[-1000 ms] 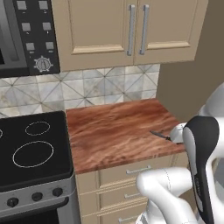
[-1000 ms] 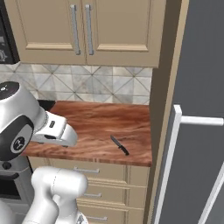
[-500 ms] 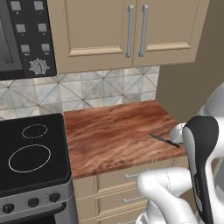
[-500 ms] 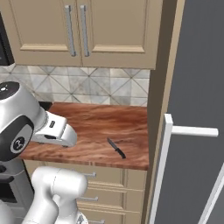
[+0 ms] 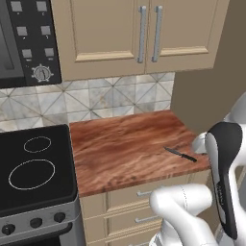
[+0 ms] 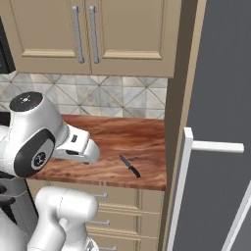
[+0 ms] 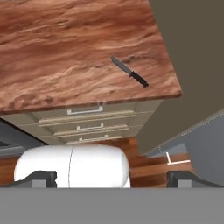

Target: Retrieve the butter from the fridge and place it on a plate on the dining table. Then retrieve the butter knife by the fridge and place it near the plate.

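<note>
One slim butter knife [image 5: 180,154] lies flat on the wood-grain tabletop [image 5: 120,144], near its front right corner and close to the edge by the beige side panel that separates it from the fridge [image 6: 215,147]. In the hand view the butter knife [image 7: 129,72] shows its pointed dark blade toward the middle of the tabletop [image 7: 65,52] and its black handle toward the corner, lying diagonally. The right base view shows the same butter knife [image 6: 130,166] just short of the front edge, with nothing else touching it.

The end effector [image 7: 111,177] has its jaws spread wide and holds nothing; it hangs well apart from the knife, out in front of the drawers [image 7: 85,122] below the tabletop.

Judging by its looks, the knife should be light, rigid and thin, so it will sit very low against the wood and leave little height for the fingertips to catch. The handle appears slightly thicker and probably less slick than the blade, so it seems the better place to take hold, with the jaws set across its narrow width. A top-down approach aligned across the diagonal looks sensible. Because the knife is so light, a clumsy touch could skid it or spin it toward the nearby edge.
</note>
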Available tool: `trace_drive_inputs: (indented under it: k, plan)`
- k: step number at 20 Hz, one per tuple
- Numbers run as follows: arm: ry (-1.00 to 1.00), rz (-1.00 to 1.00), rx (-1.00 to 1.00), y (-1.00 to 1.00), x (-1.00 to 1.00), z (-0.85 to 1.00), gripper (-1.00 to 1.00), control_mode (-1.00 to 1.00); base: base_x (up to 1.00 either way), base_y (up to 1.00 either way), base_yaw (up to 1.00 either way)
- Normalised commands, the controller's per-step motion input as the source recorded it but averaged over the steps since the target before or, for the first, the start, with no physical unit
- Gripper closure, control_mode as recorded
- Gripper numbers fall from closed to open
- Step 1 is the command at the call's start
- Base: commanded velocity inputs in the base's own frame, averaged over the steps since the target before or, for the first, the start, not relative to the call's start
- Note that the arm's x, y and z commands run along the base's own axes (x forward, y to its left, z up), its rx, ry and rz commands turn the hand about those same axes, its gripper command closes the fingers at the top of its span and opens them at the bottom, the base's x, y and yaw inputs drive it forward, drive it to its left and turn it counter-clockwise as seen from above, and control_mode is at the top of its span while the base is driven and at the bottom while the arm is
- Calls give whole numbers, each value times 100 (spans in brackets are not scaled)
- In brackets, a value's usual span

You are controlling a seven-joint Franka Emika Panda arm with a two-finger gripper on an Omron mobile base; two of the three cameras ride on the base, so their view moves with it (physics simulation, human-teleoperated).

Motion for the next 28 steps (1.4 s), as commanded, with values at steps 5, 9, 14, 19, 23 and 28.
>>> trace_drive_inputs:
  k: [5, 9, 14, 19, 23, 28]
  plan:
    - [3, 2, -6, -24, 65, -24, -100, -100, 0, 0, 0]
    - [14, 1, -19, -9, 52, -34, -100, -100, 0, 0, 0]
    - [5, 0, -8, -30, 37, -52, -100, -100, 0, 0, 0]
    - [0, 2, 0, -64, 45, -62, -100, -100, 0, 0, 0]
    - [3, 15, 0, -25, 41, -43, -100, -100, 0, 0, 0]
    - [9, 15, -8, 0, 51, -39, -100, -100, 0, 0, 0]
